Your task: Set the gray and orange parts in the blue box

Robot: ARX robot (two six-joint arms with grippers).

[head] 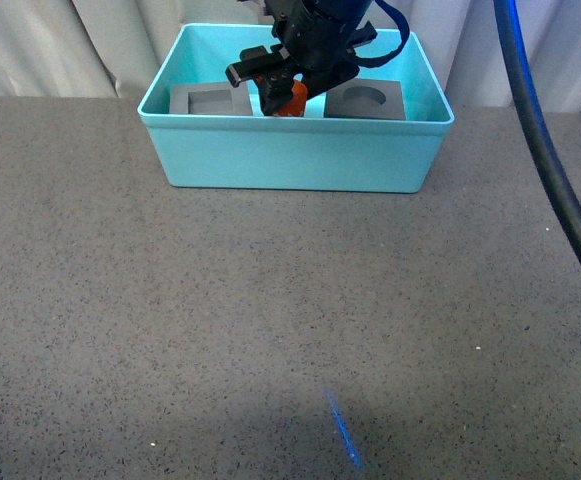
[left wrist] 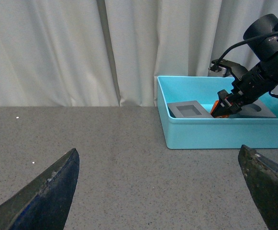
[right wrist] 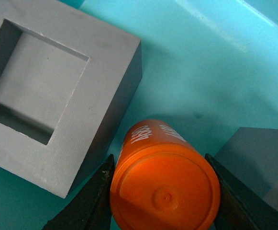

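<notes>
The blue box (head: 290, 155) stands at the table's far middle. Inside it sit two gray cubes: one with a square recess (head: 208, 99) on the left, one with a round recess (head: 367, 99) on the right. My right gripper (head: 282, 97) reaches down into the box between them, shut on the orange cylinder (head: 295, 97). The right wrist view shows that cylinder (right wrist: 165, 179), printed "4680", clamped between the jaws beside the square-recess cube (right wrist: 48, 91), over the box floor (right wrist: 201, 62). My left gripper (left wrist: 162, 191) hangs open over bare table, well short of the box (left wrist: 220, 129).
White curtains (left wrist: 81, 48) hang behind the table. A thick black cable (head: 550, 170) runs down the right side of the front view. The gray speckled tabletop (head: 270, 330) stretches toward me in front of the box.
</notes>
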